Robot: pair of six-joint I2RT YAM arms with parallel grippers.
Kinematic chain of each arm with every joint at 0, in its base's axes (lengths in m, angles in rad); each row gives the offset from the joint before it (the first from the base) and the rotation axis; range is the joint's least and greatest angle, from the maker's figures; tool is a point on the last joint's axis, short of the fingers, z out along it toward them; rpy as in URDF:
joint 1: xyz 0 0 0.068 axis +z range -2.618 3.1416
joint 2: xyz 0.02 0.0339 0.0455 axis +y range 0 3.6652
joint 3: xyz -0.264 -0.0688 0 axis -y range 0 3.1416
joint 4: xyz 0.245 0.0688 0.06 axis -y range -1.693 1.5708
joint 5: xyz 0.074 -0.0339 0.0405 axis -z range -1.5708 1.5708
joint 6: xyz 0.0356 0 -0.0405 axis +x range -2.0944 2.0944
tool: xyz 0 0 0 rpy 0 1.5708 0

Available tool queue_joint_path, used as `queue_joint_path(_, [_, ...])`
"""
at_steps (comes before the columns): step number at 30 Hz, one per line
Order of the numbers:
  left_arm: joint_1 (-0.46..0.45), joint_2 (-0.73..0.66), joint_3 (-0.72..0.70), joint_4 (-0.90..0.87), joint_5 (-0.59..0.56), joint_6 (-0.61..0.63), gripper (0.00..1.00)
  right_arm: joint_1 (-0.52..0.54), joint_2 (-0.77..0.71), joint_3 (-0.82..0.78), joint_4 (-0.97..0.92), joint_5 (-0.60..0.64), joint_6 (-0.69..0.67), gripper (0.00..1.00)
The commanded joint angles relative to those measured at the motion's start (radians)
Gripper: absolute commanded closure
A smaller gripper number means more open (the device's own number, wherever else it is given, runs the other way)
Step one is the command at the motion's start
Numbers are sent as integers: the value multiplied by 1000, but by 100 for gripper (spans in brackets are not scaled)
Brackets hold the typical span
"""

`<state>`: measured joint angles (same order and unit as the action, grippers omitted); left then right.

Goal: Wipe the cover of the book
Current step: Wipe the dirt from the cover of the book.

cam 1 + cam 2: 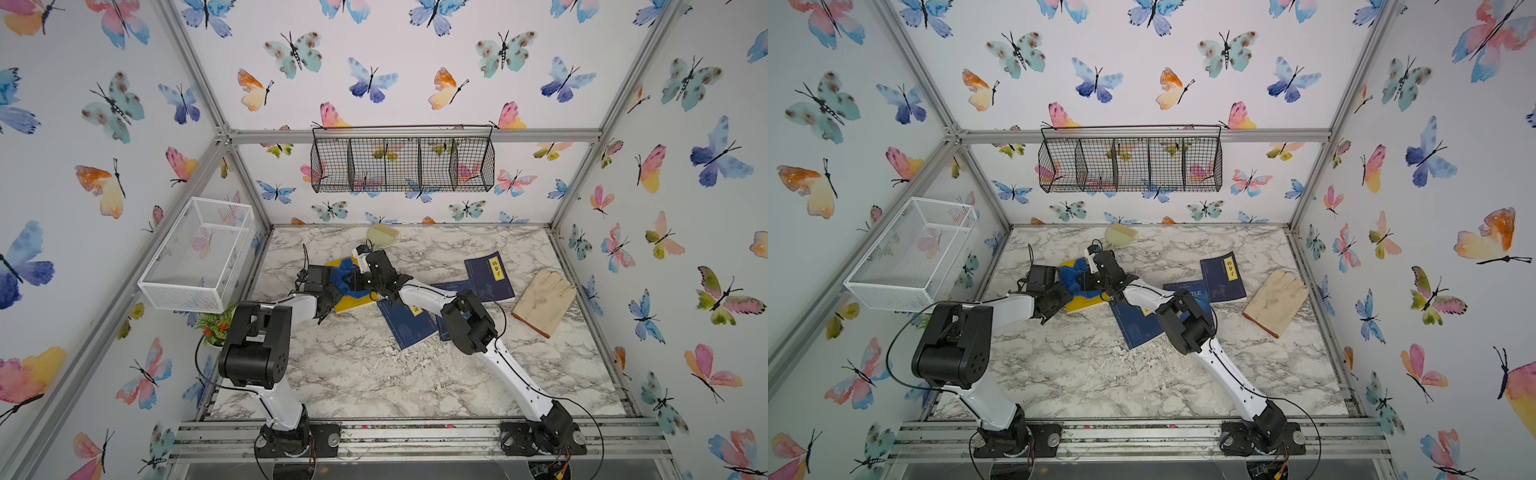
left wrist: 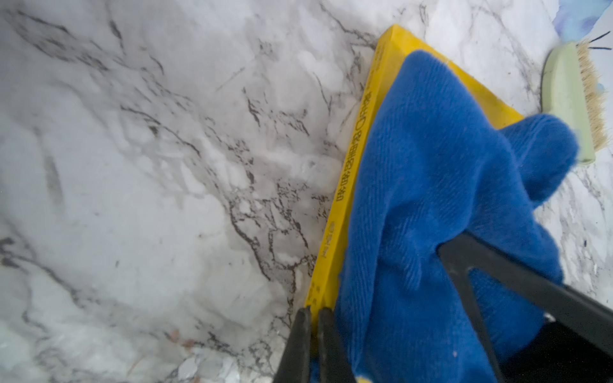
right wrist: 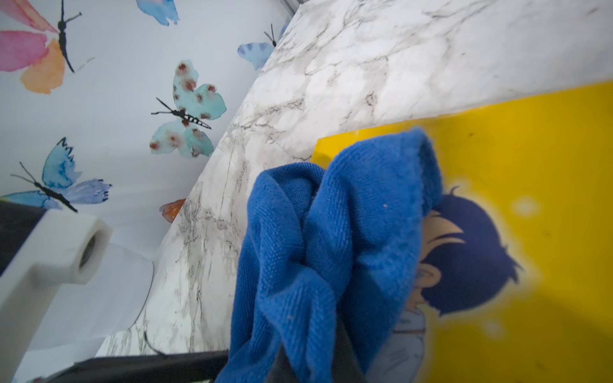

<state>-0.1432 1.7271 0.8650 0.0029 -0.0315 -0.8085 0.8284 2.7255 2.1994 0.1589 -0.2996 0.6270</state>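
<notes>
A yellow book [image 1: 351, 306] [image 1: 1080, 306] lies flat on the marble table, left of centre; its cover shows a cartoon boy [image 3: 471, 265]. A crumpled blue cloth [image 1: 343, 277] [image 1: 1073, 275] [image 2: 431, 199] [image 3: 331, 238] rests on the cover. My right gripper [image 1: 354, 283] [image 3: 318, 361] is shut on the cloth, which hides most of its fingers. My left gripper [image 1: 331, 297] [image 2: 315, 311] is shut, its fingertips against the book's spine edge [image 2: 351, 179] beside the cloth, with nothing seen held.
Dark blue books [image 1: 490, 276] [image 1: 409, 326] lie right of the yellow one, partly under the right arm. A pale work glove [image 1: 542, 299] and a green hand brush [image 1: 382, 235] [image 2: 570, 99] are nearby. A white mesh basket [image 1: 195, 253] hangs left; a black wire basket [image 1: 403, 160] hangs on the back wall.
</notes>
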Motion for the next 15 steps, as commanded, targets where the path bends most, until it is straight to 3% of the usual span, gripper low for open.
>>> queue_joint_path(1, [-6, 26, -52, -161, 51, 8, 92, -50, 66, -24, -78, 106, 48, 96])
queue_joint_path(11, [-7, 35, -44, -166, 44, 12, 92, -78, 135, 144, -140, 41, 10, 95])
queue_joint_path(15, [-7, 36, -43, -164, 41, 10, 92, -74, 97, 37, -129, -5, 4, 98])
